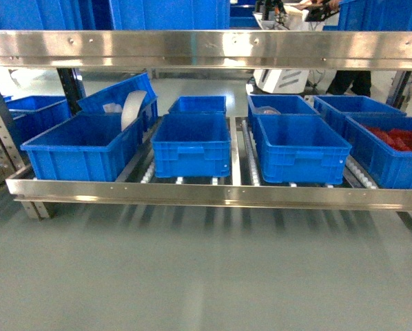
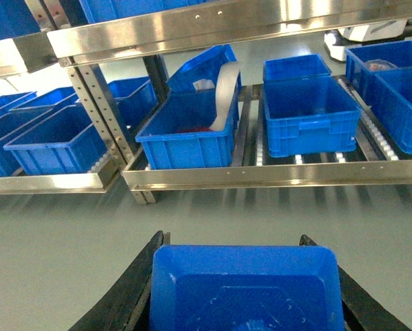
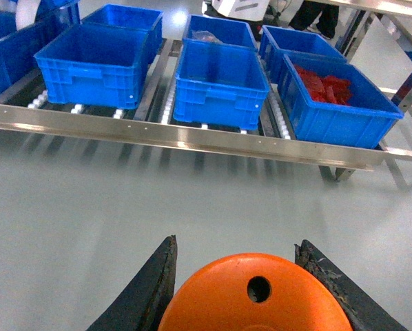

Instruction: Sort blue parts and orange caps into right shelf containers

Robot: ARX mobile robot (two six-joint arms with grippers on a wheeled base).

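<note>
So left claw point(image 2: 244, 289) grips a glossy blue part point(image 2: 246, 289); right claw point(image 3: 251, 293) clamps a smooth round orange cap point(image 3: 254, 296), both low before the steel shelf point(image 1: 213, 195).

Only the robot's gripper fingers are showing, at the six o'clock edge of each wrist view. The left gripper point(image 2: 246, 289) is showing two black fingers point(image 2: 127, 293), broad at the base and tapering upward toward twelve o'clock, with smooth matte outer faces. The right gripper point(image 3: 251, 289) is showing the same pair of black tapered fingers point(image 3: 147, 293); the one at four o'clock is looking scuffed, with pale grey wear marks along its inner edge (no cables, screws or markings are showing). The head view is showing no part of the robot.
</note>
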